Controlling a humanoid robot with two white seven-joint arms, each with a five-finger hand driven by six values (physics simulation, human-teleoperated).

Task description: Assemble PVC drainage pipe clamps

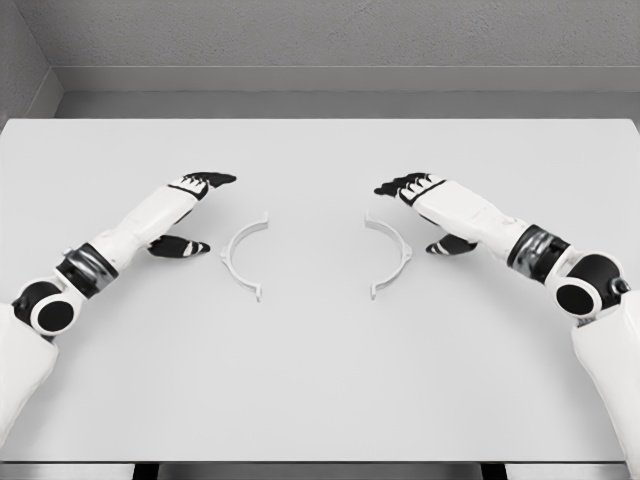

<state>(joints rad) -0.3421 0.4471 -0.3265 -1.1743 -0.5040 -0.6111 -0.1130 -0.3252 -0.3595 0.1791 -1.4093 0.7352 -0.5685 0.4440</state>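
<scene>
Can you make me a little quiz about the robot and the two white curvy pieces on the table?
1. True or false: the left clamp half and the right clamp half are already joined.
2. Which hand is holding a piece? A) left hand B) right hand C) neither
3. Fill in: the two clamp halves lie on the white ___.

Key: 1 false, they lie apart with a gap between them; 2 C, both hands are open beside the pieces; 3 table.

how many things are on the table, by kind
clamp halves: 2, white, the left clamp half and the right clamp half, lying apart
robot hands: 2, the left hand and the right hand, both open
total: 4
</scene>
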